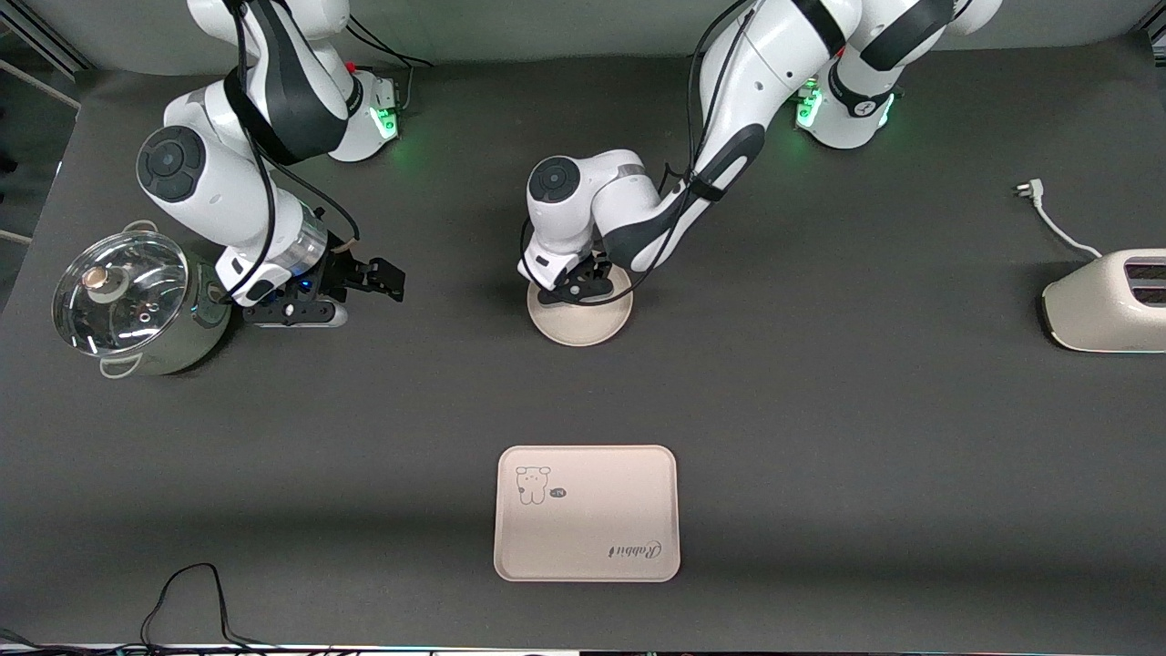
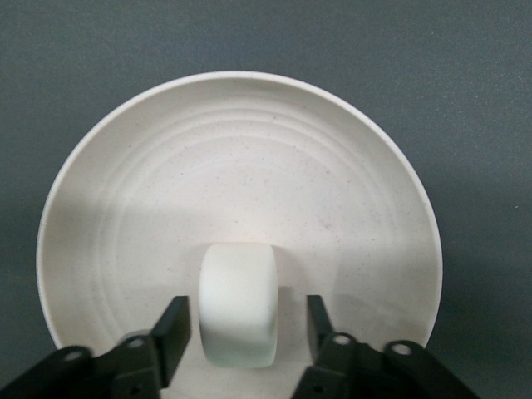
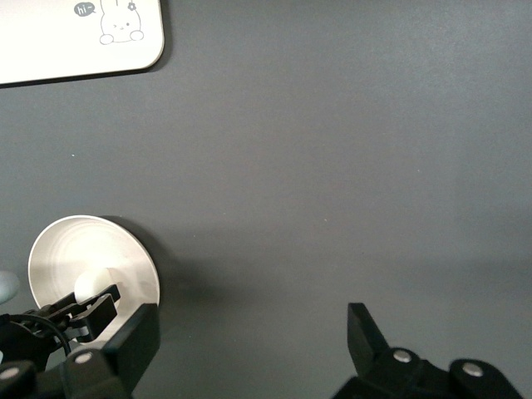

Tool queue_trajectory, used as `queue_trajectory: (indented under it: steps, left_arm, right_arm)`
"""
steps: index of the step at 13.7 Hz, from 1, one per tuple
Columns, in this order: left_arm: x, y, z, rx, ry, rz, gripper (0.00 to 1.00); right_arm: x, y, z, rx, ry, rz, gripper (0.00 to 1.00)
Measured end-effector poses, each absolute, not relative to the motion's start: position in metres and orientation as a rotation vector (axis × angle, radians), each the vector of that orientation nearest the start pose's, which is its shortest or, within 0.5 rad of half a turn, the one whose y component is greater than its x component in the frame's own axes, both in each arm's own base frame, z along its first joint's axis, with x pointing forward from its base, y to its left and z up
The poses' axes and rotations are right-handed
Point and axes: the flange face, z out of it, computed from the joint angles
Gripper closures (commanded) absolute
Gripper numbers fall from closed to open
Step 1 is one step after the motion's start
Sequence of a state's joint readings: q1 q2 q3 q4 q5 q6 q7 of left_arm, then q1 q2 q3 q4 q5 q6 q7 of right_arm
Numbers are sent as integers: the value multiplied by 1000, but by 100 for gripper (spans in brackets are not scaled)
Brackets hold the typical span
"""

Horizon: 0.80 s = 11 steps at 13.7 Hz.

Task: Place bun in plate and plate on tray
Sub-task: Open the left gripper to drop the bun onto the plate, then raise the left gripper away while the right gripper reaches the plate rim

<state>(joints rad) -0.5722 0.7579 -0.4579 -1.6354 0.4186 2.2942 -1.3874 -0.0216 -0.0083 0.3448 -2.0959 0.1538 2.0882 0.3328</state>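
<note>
The small white bun (image 2: 238, 303) lies in the round cream plate (image 2: 241, 166) at the middle of the table. My left gripper (image 2: 247, 320) hangs low over the plate (image 1: 583, 326) and is open, with a gap between the bun and each finger. In the front view the hand (image 1: 576, 284) hides the bun. The rectangular tray (image 1: 588, 515) with the rabbit drawing lies nearer the front camera than the plate, with nothing on it. My right gripper (image 1: 387, 278) waits open over bare table toward the right arm's end; its wrist view shows the plate (image 3: 91, 249) and the tray's corner (image 3: 50, 41).
A pot with a glass lid (image 1: 127, 305) stands beside the right gripper at the right arm's end. A cream toaster (image 1: 1107, 301) with its white cord and plug (image 1: 1034, 191) sits at the left arm's end. Black cables (image 1: 182, 592) lie along the front edge.
</note>
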Motion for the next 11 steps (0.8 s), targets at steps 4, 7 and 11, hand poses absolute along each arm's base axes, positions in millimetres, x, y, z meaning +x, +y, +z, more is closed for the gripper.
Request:
queue_trajectory:
  steps: [4, 7, 11]
  left_arm:
    - [402, -560, 214, -3134, -317, -21, 0]
    - [446, -536, 249, -3149, -423, -98, 0]
    - [541, -442, 313, -3118, -501, -207, 0]
  right_arm:
    - [502, 193, 403, -3011, 97, 14, 0]
    - [485, 215, 381, -3012, 31, -7, 0]
    - [462, 246, 353, -3001, -43, -37, 0]
